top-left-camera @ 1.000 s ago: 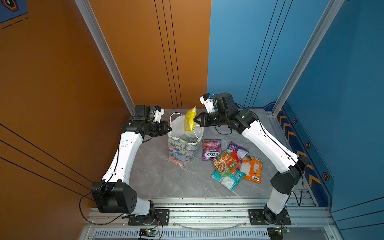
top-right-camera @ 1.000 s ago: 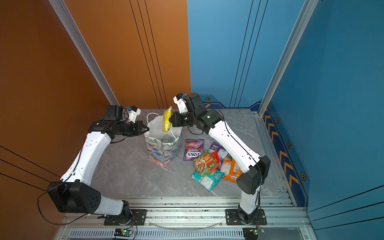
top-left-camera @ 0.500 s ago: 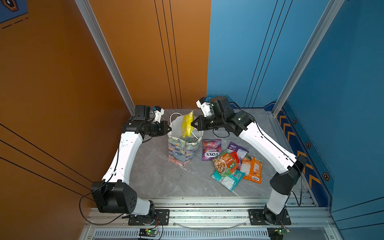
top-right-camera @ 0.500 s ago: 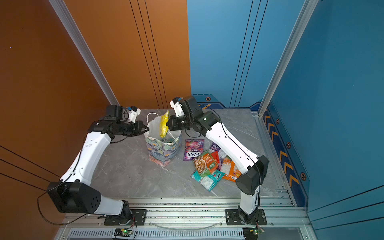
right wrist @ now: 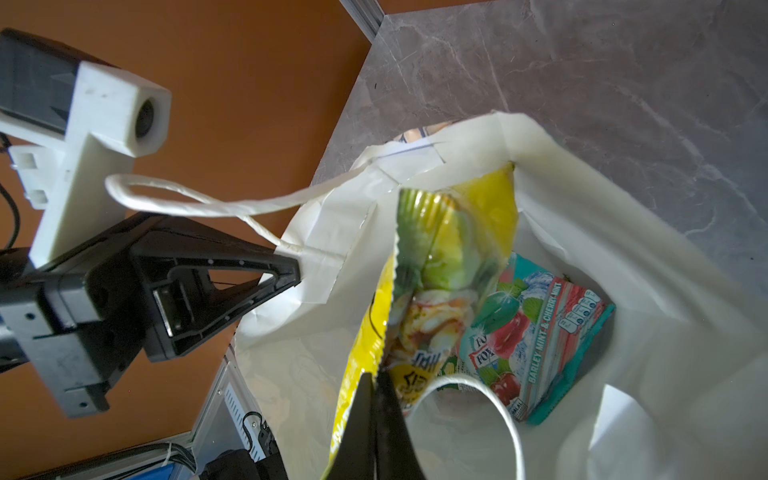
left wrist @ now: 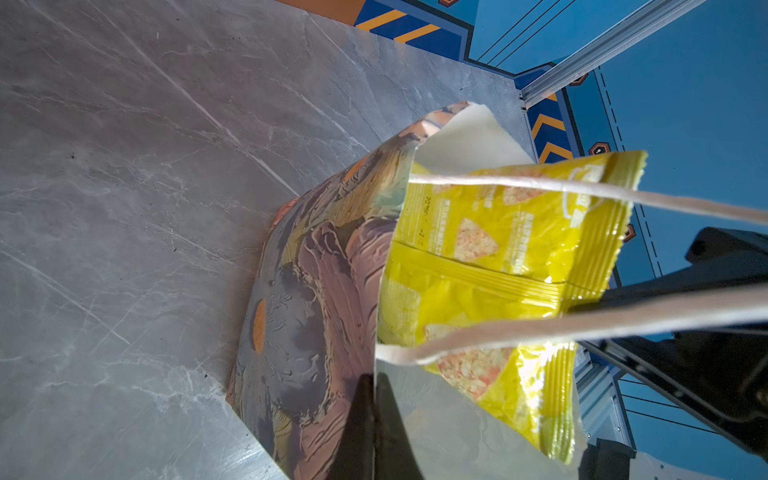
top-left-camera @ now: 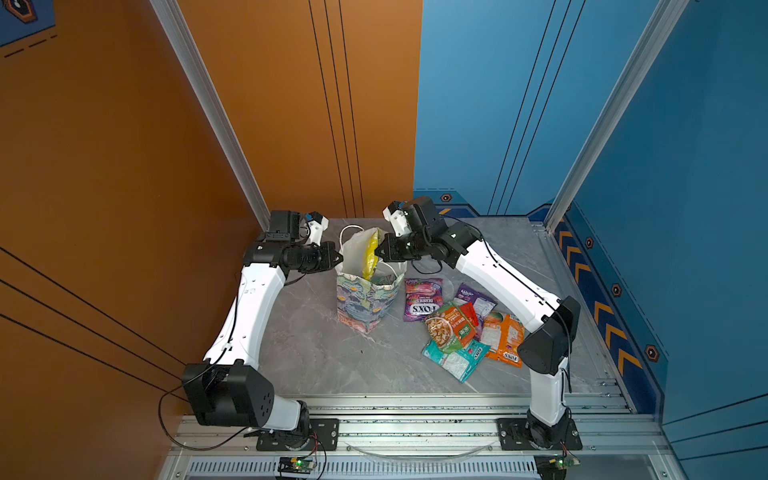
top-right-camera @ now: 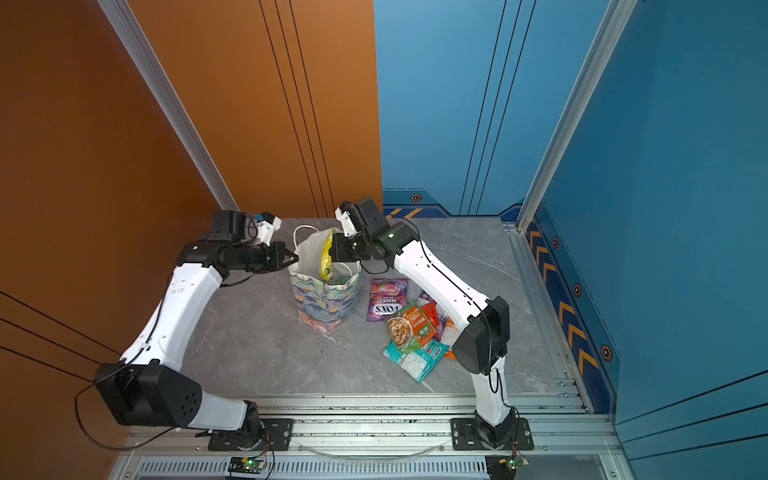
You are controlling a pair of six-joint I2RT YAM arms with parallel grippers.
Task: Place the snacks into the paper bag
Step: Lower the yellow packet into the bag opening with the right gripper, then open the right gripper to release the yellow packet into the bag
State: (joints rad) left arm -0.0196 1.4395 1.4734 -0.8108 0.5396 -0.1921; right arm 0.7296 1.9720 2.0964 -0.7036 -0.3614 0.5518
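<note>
The flowered paper bag (top-left-camera: 365, 301) (top-right-camera: 326, 305) stands upright near the table's middle. My left gripper (top-left-camera: 338, 257) (left wrist: 374, 380) is shut on the bag's left rim, one finger outside and one inside. My right gripper (top-left-camera: 377, 252) (right wrist: 375, 376) is shut on the top edge of a yellow snack packet (top-left-camera: 370, 253) (left wrist: 498, 249) (right wrist: 449, 249), which hangs half inside the bag's mouth. A teal packet (right wrist: 540, 328) lies at the bag's bottom. To the bag's right, loose snacks lie on the table: a purple FOX'S packet (top-left-camera: 422, 299), a green one (top-left-camera: 451, 330), a teal one (top-left-camera: 457, 359) and an orange one (top-left-camera: 503, 336).
The grey marble table (top-left-camera: 316, 353) is walled by an orange panel on the left and blue panels at the back and right. One white cord handle (left wrist: 623, 197) crosses the bag's mouth, and another handle (right wrist: 490, 399) loops beside my left gripper. The arm bases sit on the front rail.
My right gripper has come down and to the left with the yellow packet, taking its lower part into the bag's mouth. The left arm has stayed still.
</note>
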